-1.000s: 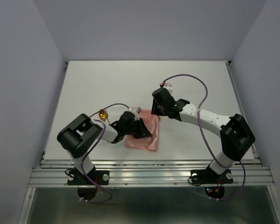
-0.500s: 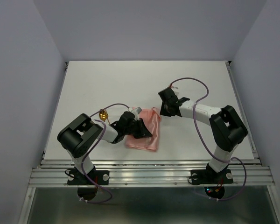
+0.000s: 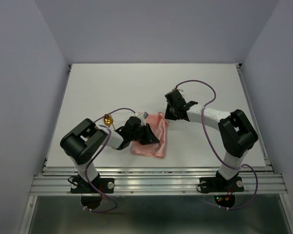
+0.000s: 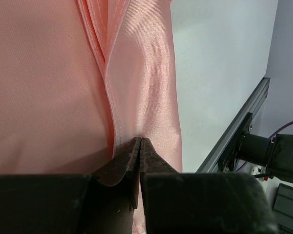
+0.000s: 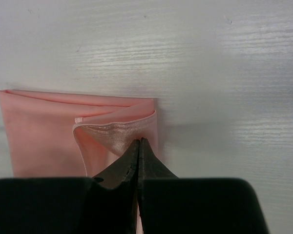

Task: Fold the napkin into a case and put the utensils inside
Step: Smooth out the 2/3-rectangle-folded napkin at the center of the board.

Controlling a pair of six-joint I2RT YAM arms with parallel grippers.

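The white table (image 3: 112,87) stands between pale lilac walls (image 3: 19,73), and the work is in its near half, between the two arms. There lies the napkin (image 3: 155,145), already folded into a layered pink oblong. Its long axis runs from the far side toward you, leaning a little to the left at the near end.

Your right gripper (image 3: 167,116) is at the far right corner of this oblong. In the right wrist view its jaws are pressed together on the loose upper layer of the napkin (image 5: 44,131), exactly at the turned-up corner, and this layer is raised a little from the layers under it.

Your left gripper (image 3: 145,134) is at the right long edge, about the middle of it. In the left wrist view the jaws are closed on a folded hem of the napkin (image 4: 49,73), with only thin cloth between the tips.

So both arms hold the same cloth, the right one at the far end and the left one at the side. I judge that the next move is a fold or an opening of the pocket, and it depends on the corner layer lifting alone.

One gold utensil (image 3: 107,119) lies just beyond the left arm, apart from the cloth. The second one I cannot find.
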